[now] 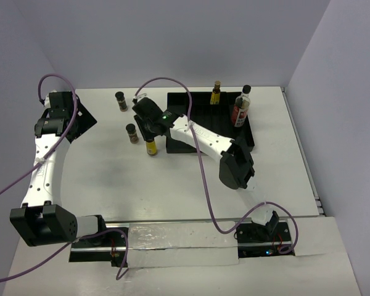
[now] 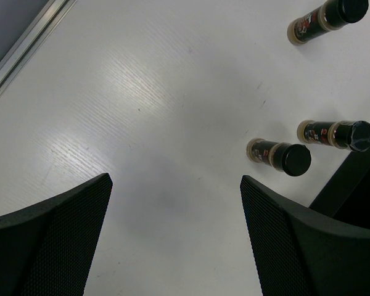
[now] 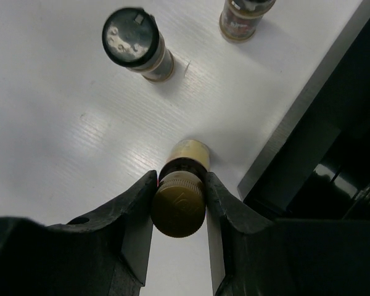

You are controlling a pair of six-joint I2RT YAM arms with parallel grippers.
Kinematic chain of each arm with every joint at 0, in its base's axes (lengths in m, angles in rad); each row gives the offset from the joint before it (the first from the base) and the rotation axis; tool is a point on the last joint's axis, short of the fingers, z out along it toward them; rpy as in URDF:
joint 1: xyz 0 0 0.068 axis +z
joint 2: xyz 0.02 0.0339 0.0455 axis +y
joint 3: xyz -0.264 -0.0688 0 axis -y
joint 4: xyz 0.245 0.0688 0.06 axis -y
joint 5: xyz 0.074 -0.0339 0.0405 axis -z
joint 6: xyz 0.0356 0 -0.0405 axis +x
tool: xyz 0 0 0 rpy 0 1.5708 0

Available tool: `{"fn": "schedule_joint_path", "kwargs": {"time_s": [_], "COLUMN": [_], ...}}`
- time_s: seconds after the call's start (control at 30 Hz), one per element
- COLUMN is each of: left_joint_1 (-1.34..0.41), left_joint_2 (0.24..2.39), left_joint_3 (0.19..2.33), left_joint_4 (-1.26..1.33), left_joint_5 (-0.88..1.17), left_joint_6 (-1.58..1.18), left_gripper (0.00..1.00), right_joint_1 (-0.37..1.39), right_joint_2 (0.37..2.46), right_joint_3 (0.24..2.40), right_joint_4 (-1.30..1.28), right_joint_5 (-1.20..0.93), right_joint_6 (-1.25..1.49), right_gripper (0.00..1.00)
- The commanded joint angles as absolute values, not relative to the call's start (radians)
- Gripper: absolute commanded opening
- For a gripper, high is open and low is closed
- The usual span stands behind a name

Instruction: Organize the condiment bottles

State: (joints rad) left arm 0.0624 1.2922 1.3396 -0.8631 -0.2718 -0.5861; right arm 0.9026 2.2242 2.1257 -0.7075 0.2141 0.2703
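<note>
My right gripper [image 1: 148, 128] is shut on a yellow bottle with a tan cap [image 1: 152, 147], upright just left of the black tray [image 1: 191, 98]. In the right wrist view the fingers [image 3: 139, 203] clamp its cap [image 3: 179, 205]. Two short dark brown bottles [image 1: 121, 100] [image 1: 132, 132] stand beyond it in the right wrist view [image 3: 135, 43] [image 3: 242, 17], one to the left and one to the right. In the tray stand a yellow bottle [image 1: 216, 94] and a reddish black-capped one [image 1: 245, 97]. My left gripper [image 1: 74, 117] is open and empty at far left.
The left wrist view shows bare white table between its fingers [image 2: 49, 234], with three bottles [image 2: 324, 17] [image 2: 279, 156] [image 2: 330, 133] at its right side and a black edge [image 2: 351, 179] beside them. The tray's rim [image 3: 308, 105] lies right of the held bottle.
</note>
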Motion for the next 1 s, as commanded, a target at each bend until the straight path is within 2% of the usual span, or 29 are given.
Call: {"fn": "schedule_joint_path", "kwargs": {"time_s": [0.0,0.23,0.37,0.53,0.97], "left_joint_1": [0.067,0.067,0.067,0.067,0.067], "left_joint_2": [1.27,1.269,1.269,1.274,1.296], "left_joint_3": [1.347,1.346,1.345,1.344,1.365], "left_joint_4": [-0.836,-0.839,-0.841,-0.842,-0.848], "left_joint_5": [-0.264,-0.259,-0.26,-0.237,-0.199], "left_joint_6": [-0.574,-0.576,-0.58,-0.579,-0.587], "left_gripper": [0.93,0.93,0.93,0.93,0.93], "right_joint_1": [0.874,0.758,0.68,0.551,0.433], "right_joint_2": [2.156,2.047,2.057,2.177,2.31], "right_joint_3": [2.269,2.239,2.258,2.437,2.499], "right_joint_4": [-0.673,-0.525,-0.488,-0.508,-0.309], "right_joint_5": [0.275,0.472,0.512,0.494,0.523], "right_joint_6": [0.27,0.27,0.27,0.27,0.27], "right_gripper": [0.09,0.09,0.09,0.09,0.09]}}
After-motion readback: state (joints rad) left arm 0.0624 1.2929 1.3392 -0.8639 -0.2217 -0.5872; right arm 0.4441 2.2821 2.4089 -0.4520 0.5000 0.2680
